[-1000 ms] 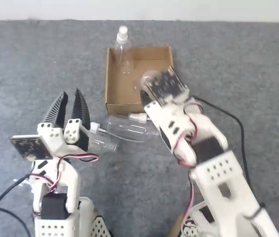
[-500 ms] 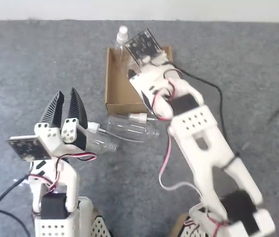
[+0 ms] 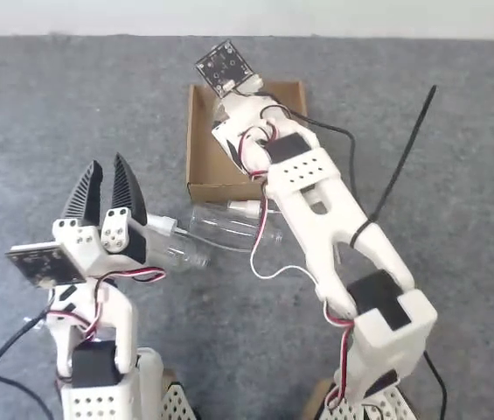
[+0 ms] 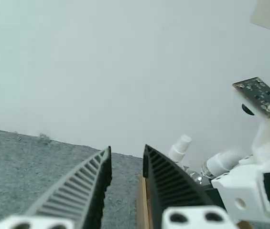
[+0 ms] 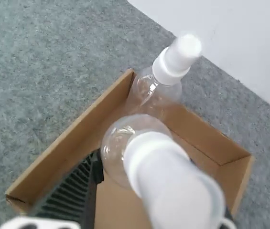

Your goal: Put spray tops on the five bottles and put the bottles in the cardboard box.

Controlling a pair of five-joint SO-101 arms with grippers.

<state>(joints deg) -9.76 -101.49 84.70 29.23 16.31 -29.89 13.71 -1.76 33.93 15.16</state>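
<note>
The right arm (image 3: 316, 201) with its held bottle (image 5: 125, 148) covers the cardboard box (image 3: 196, 144); an upright bottle (image 5: 166, 71) blocks its far corner.

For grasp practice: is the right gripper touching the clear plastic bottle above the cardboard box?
Touching: right wrist view shows the clear plastic bottle against the right gripper.
</note>
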